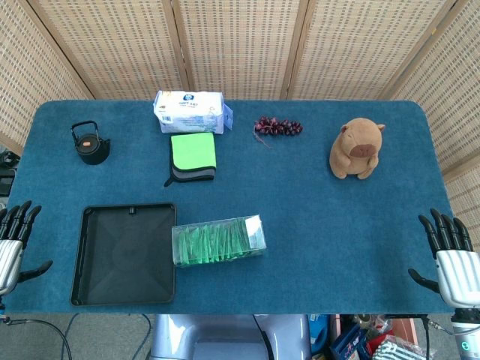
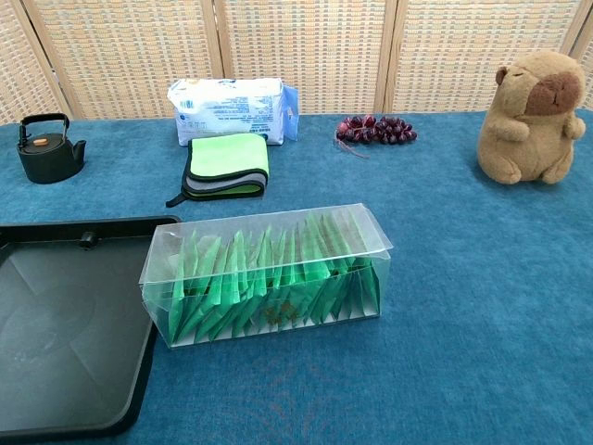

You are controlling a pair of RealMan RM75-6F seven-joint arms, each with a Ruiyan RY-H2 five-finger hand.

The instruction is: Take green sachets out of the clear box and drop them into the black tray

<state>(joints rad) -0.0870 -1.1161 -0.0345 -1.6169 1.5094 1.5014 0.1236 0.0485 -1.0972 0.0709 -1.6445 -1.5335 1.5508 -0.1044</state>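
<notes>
Kettle [image 1: 91,143], wipes pack [image 1: 189,111], folded cloth [image 1: 193,156], grapes [image 1: 278,126], plush capybara [image 1: 357,148] noted behind. Clear box [image 2: 267,275] of green sachets [image 2: 269,283] lies lengthwise left-right, just beside black tray [image 1: 90,281]. Left hand [image 1: 13,244] and right hand [image 1: 451,259] are seen spread, empty, at table edges.

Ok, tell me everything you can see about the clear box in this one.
The clear box is a long, thin-walled transparent case, plastic by the look of it, lying lengthwise on the blue table. It is packed with a row of green sachets standing on edge and leaning. Whether its top is open cannot be told. Its left end sits right beside the black tray; the head view shows it slightly angled to the table edge. Neither robot hand touches it.
</notes>
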